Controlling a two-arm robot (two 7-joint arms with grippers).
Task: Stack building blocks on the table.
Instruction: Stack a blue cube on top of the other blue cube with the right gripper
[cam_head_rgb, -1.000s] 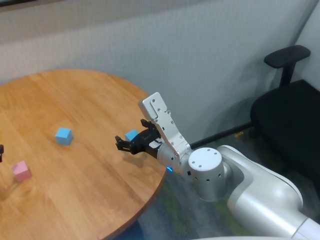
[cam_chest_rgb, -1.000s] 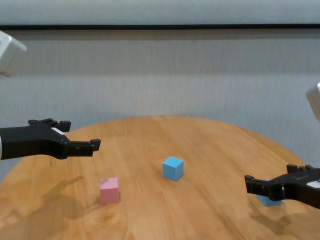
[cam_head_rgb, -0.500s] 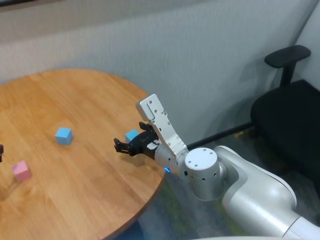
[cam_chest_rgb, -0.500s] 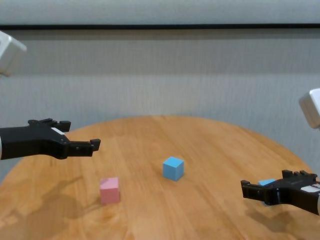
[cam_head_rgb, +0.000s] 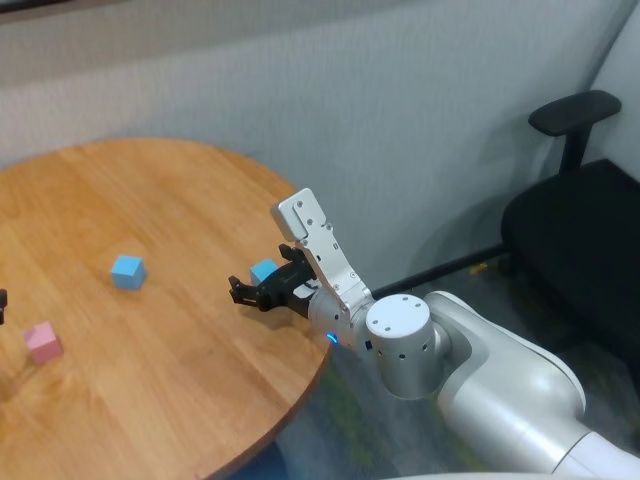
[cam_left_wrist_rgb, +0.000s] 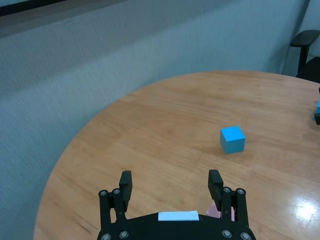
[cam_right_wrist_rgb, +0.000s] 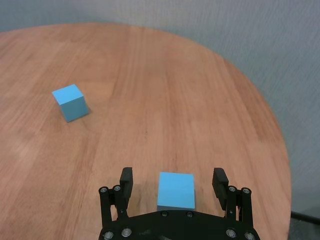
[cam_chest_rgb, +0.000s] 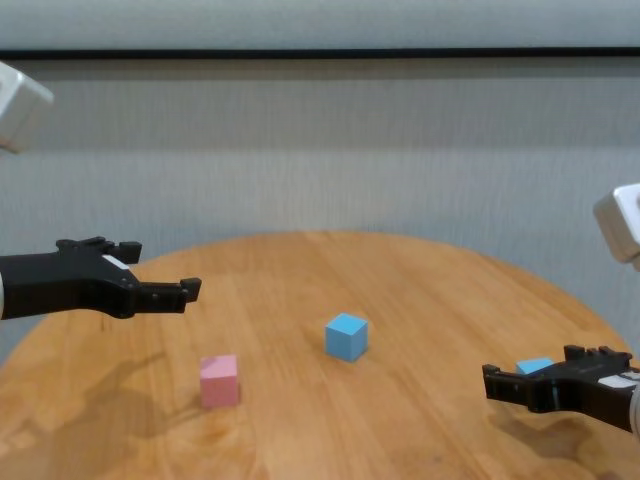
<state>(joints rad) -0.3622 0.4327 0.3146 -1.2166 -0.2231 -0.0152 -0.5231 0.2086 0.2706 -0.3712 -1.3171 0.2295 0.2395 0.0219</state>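
Pale wood planks make up the round table (cam_chest_rgb: 400, 270), and all three building blocks lie singly on it, none stacked yet. Farthest to the robot's left, the left gripper (cam_chest_rgb: 165, 287) hangs above the table with its fingers spread apart and nothing between them; the pink block (cam_chest_rgb: 219, 380) sits on the wood just below and a little ahead of it, only a sliver of it showing past the fingers in the left wrist view. Toward the middle lies one light blue block (cam_chest_rgb: 346, 336), well apart from both arms. Over on the right, near the table's edge, the second light blue block (cam_right_wrist_rgb: 176, 191) rests on the wood with the right gripper (cam_right_wrist_rgb: 174, 183) low around it, one finger on either side, jaws wide and apparently not touching it.

I'd say the step in hand is the first pick: the right arm is lined up on its blue block but hasn't grasped it. Next it would need to close squarely on the cube's flat sides, lift clear, and carry it over to another block.
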